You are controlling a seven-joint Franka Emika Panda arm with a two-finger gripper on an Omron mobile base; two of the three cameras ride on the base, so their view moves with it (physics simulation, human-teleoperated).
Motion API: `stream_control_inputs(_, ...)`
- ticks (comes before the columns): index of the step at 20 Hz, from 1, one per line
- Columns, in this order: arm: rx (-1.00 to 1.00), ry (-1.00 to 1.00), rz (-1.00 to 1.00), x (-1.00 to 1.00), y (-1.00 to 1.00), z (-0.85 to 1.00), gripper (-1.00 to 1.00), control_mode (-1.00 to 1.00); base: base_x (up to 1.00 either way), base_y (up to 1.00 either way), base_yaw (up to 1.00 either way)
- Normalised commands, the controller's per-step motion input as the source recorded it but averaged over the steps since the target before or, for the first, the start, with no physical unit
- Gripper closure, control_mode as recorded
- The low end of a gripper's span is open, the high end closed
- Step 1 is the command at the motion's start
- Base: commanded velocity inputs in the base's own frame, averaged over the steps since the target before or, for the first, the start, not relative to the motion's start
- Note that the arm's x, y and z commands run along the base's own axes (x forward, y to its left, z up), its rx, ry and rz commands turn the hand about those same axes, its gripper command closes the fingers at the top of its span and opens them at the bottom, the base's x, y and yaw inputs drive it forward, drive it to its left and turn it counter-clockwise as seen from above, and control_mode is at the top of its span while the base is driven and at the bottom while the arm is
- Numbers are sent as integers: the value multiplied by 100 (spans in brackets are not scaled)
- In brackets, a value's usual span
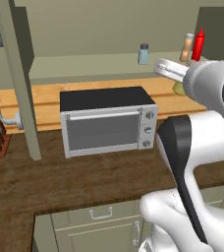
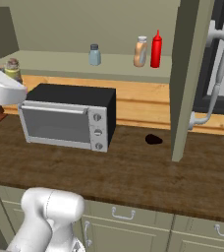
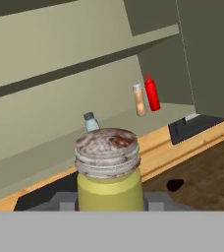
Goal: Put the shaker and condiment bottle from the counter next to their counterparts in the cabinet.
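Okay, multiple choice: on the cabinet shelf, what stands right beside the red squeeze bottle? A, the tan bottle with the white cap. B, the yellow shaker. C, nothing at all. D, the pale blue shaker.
A: the tan bottle stands right against the red squeeze bottle on the cabinet shelf, the pale blue shaker stands apart, and the yellow shaker sits in the gripper.

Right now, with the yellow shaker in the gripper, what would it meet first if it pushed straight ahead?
Probably the pale blue-grey shaker on the cabinet shelf, which stands just beyond the held yellow shaker; depth is hard to judge.
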Motion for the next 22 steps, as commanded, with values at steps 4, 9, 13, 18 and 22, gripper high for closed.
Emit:
stream_control_inputs(4, -8, 0, 8, 9, 0, 8, 100, -100, 0, 0, 0)
stream_control_inputs(9, -12, 0, 31, 22, -9, -9, 100, -100, 0, 0, 0)
stream_control_inputs(13, -11, 0, 16, 35, -4, 2, 100, -100, 0, 0, 0)
stream_control_inputs(18, -6, 0, 5, 20, 0, 9, 100, -100, 0, 0, 0)
stream_control_inputs(22, -12, -4, 0, 27, 0, 0, 100, -100, 0, 0, 0)
